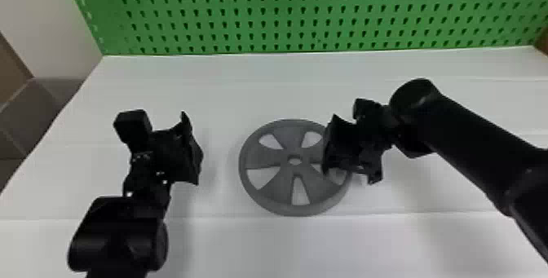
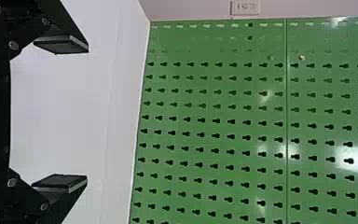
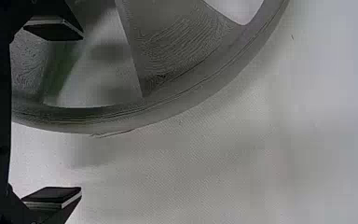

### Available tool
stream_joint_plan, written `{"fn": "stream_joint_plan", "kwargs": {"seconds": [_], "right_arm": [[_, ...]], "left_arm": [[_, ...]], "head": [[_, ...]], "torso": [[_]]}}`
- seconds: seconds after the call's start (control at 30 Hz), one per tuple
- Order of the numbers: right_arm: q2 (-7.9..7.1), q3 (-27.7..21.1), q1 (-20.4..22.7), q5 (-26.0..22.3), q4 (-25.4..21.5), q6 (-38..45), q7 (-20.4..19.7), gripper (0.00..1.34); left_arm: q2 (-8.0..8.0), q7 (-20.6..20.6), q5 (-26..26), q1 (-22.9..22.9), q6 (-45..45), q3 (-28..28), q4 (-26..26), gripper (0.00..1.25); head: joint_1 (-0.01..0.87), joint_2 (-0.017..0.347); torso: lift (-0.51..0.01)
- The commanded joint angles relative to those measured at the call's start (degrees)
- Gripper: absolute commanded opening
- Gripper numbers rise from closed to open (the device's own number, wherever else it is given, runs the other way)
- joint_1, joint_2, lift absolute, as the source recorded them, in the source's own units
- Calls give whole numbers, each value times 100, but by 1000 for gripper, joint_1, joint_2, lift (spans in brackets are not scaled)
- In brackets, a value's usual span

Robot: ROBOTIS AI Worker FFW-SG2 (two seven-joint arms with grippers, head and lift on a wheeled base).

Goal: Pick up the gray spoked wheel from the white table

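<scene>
1. Right gripper, nearest its wrist camera, has its fingers spread wide; the rim of the gray spoked wheel passes between them, but nothing is clamped. Whether either finger touches the wheel, I can't tell.
2. The wheel lies flat on the white table, between the two grippers, and the head view has the right gripper over its right edge. I'd call this the lining-up before a grasp.
3. To do it well, set one finger down through a gap between spokes and the other outside the rim, then close squarely. Landing on a spoke would likely push the wheel sideways or tip it. How deep the fingers sit isn't clear, so check that before squeezing.
4. Left gripper is open wide as well, left of the wheel and apart from it. For a disc this broad, a second hold on the opposite rim would probably keep the lift level; with one side alone, the far edge may sag or twist out. Bring it in at matching height, close both, then raise together, slowly.
5. Behind the table stands the green pegboard. A straight upward lift should avoid it.
</scene>
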Motion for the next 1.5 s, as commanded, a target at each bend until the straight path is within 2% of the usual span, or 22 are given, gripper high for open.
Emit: {"fn": "stream_joint_plan", "kwargs": {"seconds": [0.0,0.1,0.33,0.43,0.47,0.5,0.6,0.9,1.33,1.4,1.47], "right_arm": [[10,45,-31,48,6,-17,0,1212],[10,-78,-31,92,6,-26,0,1212],[1,-34,-40,162,-11,-17,0,1213],[1,-43,-48,162,-11,9,0,1174],[10,-43,-48,180,-11,9,0,1118],[1,-51,-48,162,-11,18,9,979],[1,-51,-48,180,-11,18,9,469],[19,-87,-92,399,-38,18,0,466],[10,-210,-119,470,-29,71,0,463],[10,-227,-119,487,-20,115,0,417],[10,-254,-127,540,-20,194,0,264]], "left_arm": [[0,0,4,7,0,6,0,970],[0,0,13,7,0,6,0,970],[9,0,13,7,0,6,0,970],[9,0,13,7,0,6,0,970],[9,0,13,7,0,-3,0,970],[9,0,13,7,0,-3,0,970],[9,0,4,7,0,-11,0,970],[26,0,13,7,9,-20,0,970],[44,0,22,-2,9,-38,9,970],[53,0,22,-2,9,-38,9,970],[53,0,22,-2,9,-46,9,970]], "head": [[834,83],[834,83],[834,83],[834,83],[834,83],[834,83],[834,83],[834,83],[834,83],[834,83],[834,83]], "torso": [[-64],[-64],[-64],[-64],[-64],[-64],[-64],[-64],[-64],[-64],[-64]]}}
